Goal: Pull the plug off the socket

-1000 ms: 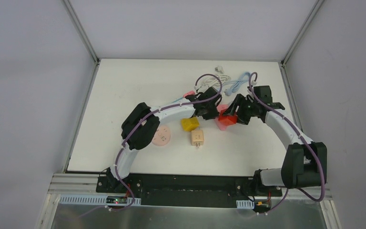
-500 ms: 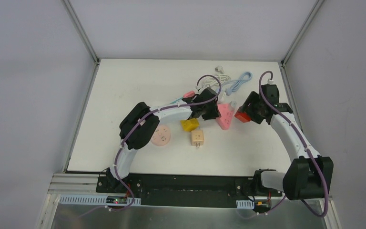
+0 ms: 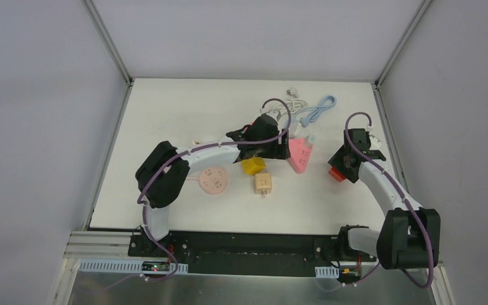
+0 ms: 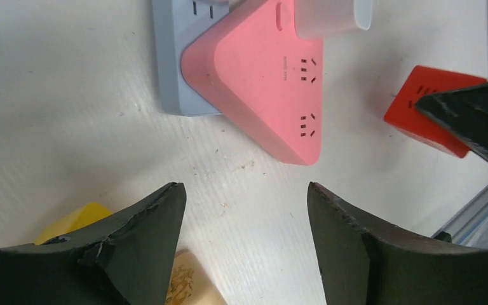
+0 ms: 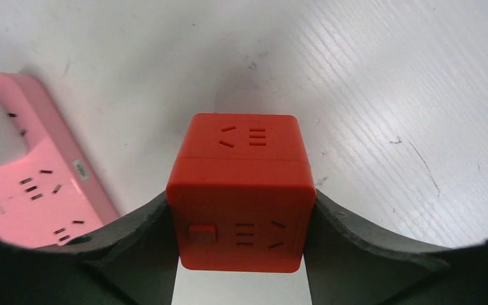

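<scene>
The pink triangular socket (image 3: 300, 155) lies flat on the white table, and it fills the top of the left wrist view (image 4: 267, 95). The plug, a red cube (image 5: 241, 190), is apart from the socket, to its right (image 3: 337, 174). My right gripper (image 5: 241, 196) is shut on the cube's two sides, just above the table (image 3: 341, 169). My left gripper (image 4: 244, 190) stands open over bare table, just short of the socket's corner, with nothing between its fingers (image 3: 282, 151). The pink socket's edge shows at the left of the right wrist view (image 5: 25, 184).
A grey-blue block (image 4: 175, 63) and a white plug (image 4: 330, 16) sit against the pink socket's far side. A yellow block (image 3: 253, 165), a tan adapter (image 3: 264, 184) and a round pink socket (image 3: 215, 180) lie to the left. Blue and white cables (image 3: 318, 108) lie behind.
The right gripper pulled the red cube off the pink socket and carried it right and nearer. The left gripper opened, let go of the socket and rose a little.
</scene>
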{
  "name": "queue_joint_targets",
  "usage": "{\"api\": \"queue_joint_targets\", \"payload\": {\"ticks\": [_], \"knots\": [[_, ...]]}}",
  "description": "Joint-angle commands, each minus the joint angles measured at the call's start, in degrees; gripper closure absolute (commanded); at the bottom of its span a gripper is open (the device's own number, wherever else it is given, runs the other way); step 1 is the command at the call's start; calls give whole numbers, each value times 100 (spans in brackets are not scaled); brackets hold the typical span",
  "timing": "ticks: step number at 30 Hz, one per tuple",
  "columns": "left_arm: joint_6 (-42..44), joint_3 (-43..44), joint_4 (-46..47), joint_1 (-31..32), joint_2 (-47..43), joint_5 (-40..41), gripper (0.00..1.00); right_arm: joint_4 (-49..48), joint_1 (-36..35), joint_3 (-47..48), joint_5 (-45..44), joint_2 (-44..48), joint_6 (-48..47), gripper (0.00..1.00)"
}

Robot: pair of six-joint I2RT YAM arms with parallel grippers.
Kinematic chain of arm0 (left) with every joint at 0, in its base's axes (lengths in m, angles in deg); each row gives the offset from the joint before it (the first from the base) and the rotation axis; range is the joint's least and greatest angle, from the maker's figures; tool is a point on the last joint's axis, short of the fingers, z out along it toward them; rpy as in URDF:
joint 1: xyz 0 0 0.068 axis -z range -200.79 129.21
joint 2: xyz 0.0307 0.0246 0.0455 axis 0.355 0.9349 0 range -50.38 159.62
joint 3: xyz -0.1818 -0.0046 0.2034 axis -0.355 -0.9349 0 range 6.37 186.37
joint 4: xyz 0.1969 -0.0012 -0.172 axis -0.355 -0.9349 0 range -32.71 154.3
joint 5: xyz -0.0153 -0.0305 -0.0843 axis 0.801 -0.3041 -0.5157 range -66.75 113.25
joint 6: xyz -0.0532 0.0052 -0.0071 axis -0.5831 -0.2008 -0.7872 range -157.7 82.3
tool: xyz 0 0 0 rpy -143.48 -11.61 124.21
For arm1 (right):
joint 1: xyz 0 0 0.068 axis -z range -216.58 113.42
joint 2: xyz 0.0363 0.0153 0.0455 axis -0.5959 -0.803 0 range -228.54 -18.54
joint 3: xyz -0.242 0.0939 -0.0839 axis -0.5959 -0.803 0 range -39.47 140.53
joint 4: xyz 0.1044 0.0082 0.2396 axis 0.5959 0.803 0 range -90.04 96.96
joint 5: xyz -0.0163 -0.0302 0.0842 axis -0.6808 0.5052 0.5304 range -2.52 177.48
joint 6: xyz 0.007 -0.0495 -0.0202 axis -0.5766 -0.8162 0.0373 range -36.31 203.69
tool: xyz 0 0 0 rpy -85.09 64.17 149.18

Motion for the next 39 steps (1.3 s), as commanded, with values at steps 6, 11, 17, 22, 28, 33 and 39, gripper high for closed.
{"api": "queue_joint_targets", "payload": {"ticks": [6,11,17,22,28,33,39], "knots": [[394,-977,1454,-254,-810,-101,16,-39,74,-53,-87,-22,158,28],[498,-780,1158,-255,-797,52,8,142,81,346,152,184,-53,4],[595,292,11,-254,-366,241,8,-45,76,953,927,339,-533,2],[640,1542,-851,-260,391,152,11,-568,66,1247,2443,-218,-372,1],[145,1987,-1110,-254,1043,316,14,-960,-66,1533,2581,-1192,-89,10],[11,2098,-1203,-254,1301,521,15,-1068,-225,1784,2415,-1871,-86,22],[-67,1883,-902,-267,1396,423,16,-1294,-386,1941,2178,-2320,-158,39]]}}
